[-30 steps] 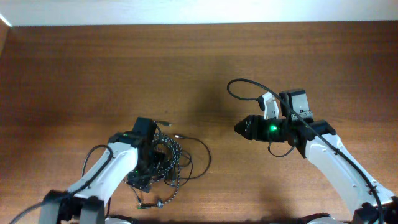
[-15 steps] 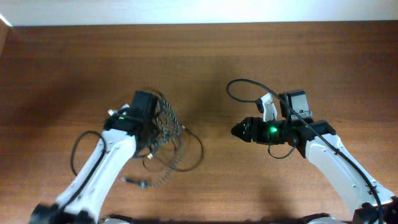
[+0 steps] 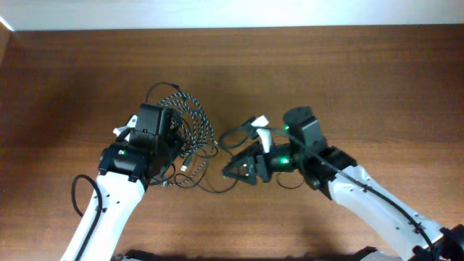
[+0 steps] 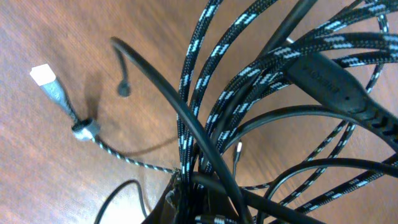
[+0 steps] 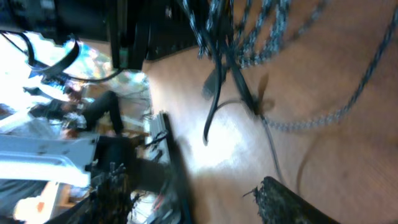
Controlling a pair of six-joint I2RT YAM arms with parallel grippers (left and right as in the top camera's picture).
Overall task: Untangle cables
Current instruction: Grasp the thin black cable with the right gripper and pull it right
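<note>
The cables form one tangled bundle left of centre. The braided black-and-white cable [image 3: 190, 116] loops over the plain black cable [image 3: 214, 187], which trails onto the table. My left gripper [image 3: 172, 139] is shut on the bundle, and in its wrist view braided strands [image 4: 323, 68] and a black strand [image 4: 168, 102] fan out from the pinched fingers [image 4: 193, 208]. A braided end with a white-tipped plug [image 4: 53, 87] hangs free. My right gripper [image 3: 228, 172] stands open just right of the bundle, pointing at it and holding nothing. Both fingers show below the blurred cables [image 5: 249, 50].
Wooden table [image 3: 348, 80] stretches all round. A thicker black lead [image 3: 235, 134] curls from the right arm's wrist near the bundle. The table's front edge and clutter beyond it show blurred in the right wrist view [image 5: 93, 143].
My left gripper shut on the bundle and carried it away from the front edge. My right arm swung left across the table, up to the cables.
</note>
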